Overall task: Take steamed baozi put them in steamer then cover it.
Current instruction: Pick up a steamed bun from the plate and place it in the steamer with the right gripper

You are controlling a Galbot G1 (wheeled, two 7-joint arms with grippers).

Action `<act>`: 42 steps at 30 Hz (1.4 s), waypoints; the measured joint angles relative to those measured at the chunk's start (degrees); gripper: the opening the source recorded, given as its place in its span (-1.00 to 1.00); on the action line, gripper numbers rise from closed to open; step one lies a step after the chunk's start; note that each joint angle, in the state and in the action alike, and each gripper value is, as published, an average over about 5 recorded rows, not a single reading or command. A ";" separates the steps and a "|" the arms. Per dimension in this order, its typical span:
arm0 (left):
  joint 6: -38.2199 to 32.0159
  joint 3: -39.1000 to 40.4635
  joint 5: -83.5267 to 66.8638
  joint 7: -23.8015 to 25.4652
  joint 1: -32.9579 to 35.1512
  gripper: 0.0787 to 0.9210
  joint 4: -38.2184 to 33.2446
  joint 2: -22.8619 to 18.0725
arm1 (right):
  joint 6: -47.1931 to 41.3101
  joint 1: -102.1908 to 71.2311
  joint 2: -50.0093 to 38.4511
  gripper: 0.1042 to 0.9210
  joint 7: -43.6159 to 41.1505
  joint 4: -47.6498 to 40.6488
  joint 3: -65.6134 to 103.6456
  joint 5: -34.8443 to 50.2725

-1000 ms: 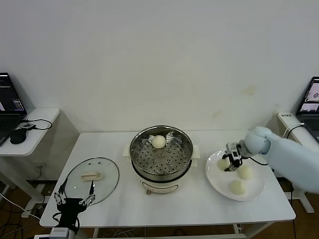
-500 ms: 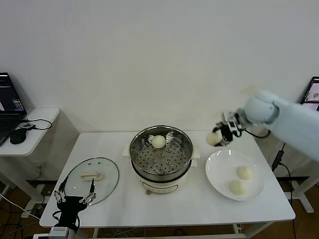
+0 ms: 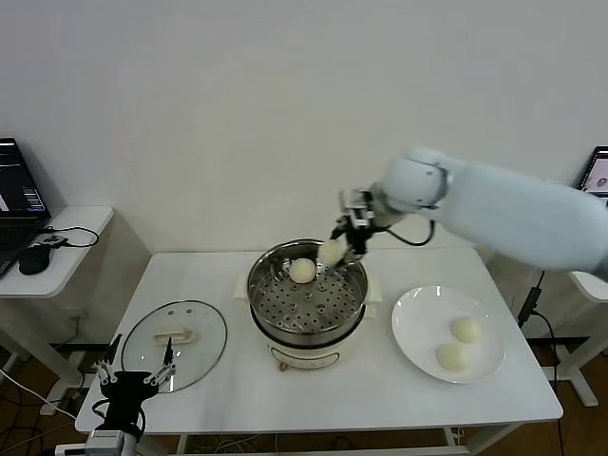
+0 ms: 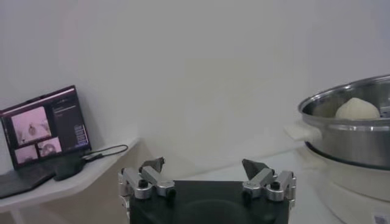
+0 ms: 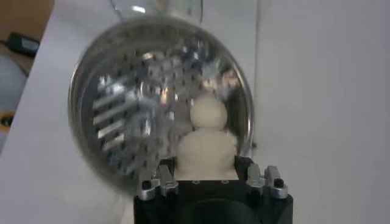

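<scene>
Steel perforated steamer | my right gripper clamps smooth round baozi above rim | left gripper jaws apart, parked beside glass cover

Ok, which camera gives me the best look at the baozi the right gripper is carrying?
The right wrist view: the carried baozi sits between the right gripper's fingers, above the steamer. The head view shows it small at the far rim. The left wrist view misses it.

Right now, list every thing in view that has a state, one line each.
Steamer: open, one bun on its tray.
Lid: off, flat on the table.
Right gripper: shut on a second bun, over the steamer's rim.
Left gripper: open, empty, near the lid.
Plate: holds two buns.
</scene>
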 measured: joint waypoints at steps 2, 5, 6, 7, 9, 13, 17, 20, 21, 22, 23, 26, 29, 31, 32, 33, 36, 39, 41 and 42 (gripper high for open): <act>-0.03 -0.28 -0.16 -0.01 -0.06 0.77 0.19 0.05 | -0.90 -0.91 2.26 0.24 0.78 -1.34 -0.06 0.51; -0.05 -0.60 -0.33 -0.04 -0.26 0.77 0.43 0.10 | -2.25 -2.46 5.33 0.24 1.95 -3.43 -0.17 0.99; -0.05 -0.65 -0.37 -0.04 -0.35 0.77 0.51 0.11 | -2.68 -3.00 6.27 0.24 2.33 -4.10 -0.21 1.12; -0.06 -0.69 -0.40 -0.04 -0.43 0.77 0.58 0.10 | -3.11 -3.55 7.15 0.24 2.70 -4.76 -0.24 1.24; -0.08 -0.71 -0.44 -0.04 -0.56 0.77 0.74 0.08 | -3.88 -4.61 8.77 0.24 3.36 -5.96 -0.27 1.45; -0.13 -0.61 -0.47 -0.05 -0.75 0.77 1.07 -0.02 | -4.96 -6.52 11.57 0.24 4.44 -8.21 -0.25 1.49; -0.16 -0.55 -0.47 -0.09 -0.89 0.77 1.21 -0.11 | -5.84 -8.15 13.88 0.24 5.51 -10.26 -0.22 1.22; -0.18 -0.52 -0.47 -0.10 -0.93 0.77 1.27 -0.08 | -6.34 -9.09 15.27 0.24 6.13 -11.53 -0.09 1.13; -0.18 -0.51 -0.47 -0.10 -0.96 0.77 1.30 -0.06 | -6.45 -9.32 15.67 0.24 6.29 -11.90 -0.05 1.11; -0.19 -0.49 -0.47 -0.10 -1.00 0.77 1.35 -0.06 | -6.53 -9.54 16.03 0.24 6.45 -12.27 -0.01 1.09; -0.20 -0.47 -0.47 -0.11 -1.05 0.77 1.40 -0.07 | -6.60 -9.75 16.38 0.24 6.62 -12.62 0.03 1.10; -0.24 -0.34 -0.47 -0.12 -1.13 0.77 1.48 -0.15 | -6.87 -10.38 17.08 0.24 7.17 -13.43 0.27 1.22; -0.25 -0.22 -0.46 -0.13 -1.09 0.77 1.45 -0.20 | -7.25 -10.79 17.38 0.25 7.54 -13.81 0.45 1.41; -0.24 -0.18 -0.45 -0.13 -1.06 0.77 1.38 -0.19 | -7.43 -10.86 17.43 0.30 7.56 -13.86 0.49 1.53; -0.24 -0.17 -0.45 -0.12 -1.06 0.77 1.35 -0.18 | -7.48 -10.85 17.40 0.35 7.53 -13.85 0.53 1.56; -0.23 -0.17 -0.44 -0.12 -1.07 0.77 1.31 -0.17 | -7.49 -10.79 17.31 0.42 7.45 -13.81 0.60 1.56; -0.19 -0.13 -0.48 -0.09 -1.09 0.77 1.23 -0.16 | -7.34 -10.23 16.71 0.62 6.81 -13.31 0.99 1.46; -0.04 -0.03 -0.60 -0.01 -1.13 0.77 1.15 -0.05 | -6.86 -8.91 15.42 0.73 5.33 -12.02 1.24 1.24; 0.09 -0.03 -0.71 0.07 -1.24 0.77 1.05 0.11 | -6.32 -7.51 14.01 0.75 3.84 -10.66 1.11 0.92; 0.15 -0.04 -0.79 0.11 -1.31 0.77 0.98 0.20 | -5.96 -6.70 13.13 0.76 3.01 -9.86 0.94 0.69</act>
